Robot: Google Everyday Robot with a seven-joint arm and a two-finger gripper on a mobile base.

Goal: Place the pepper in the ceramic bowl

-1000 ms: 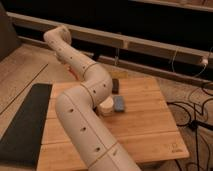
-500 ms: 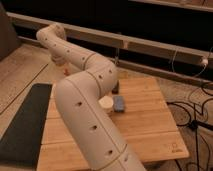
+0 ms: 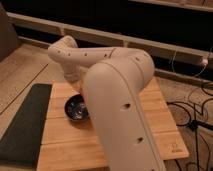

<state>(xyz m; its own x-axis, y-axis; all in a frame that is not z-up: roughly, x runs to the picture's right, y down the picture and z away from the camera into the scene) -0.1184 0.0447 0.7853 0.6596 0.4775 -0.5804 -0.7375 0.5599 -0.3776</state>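
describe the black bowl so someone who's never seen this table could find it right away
Start at the light wooden tabletop with the dark mat along its left edge. Just right of that mat, partly tucked under the big white robot arm, sits the round, shallow, glossy black ceramic bowl. Pale reflections inside set it apart. The pincer is hidden behind the arm.

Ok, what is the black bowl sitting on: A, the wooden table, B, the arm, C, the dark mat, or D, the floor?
A: the ceramic bowl rests on the wooden table, right of the dark mat; the gripper is hidden behind the arm.
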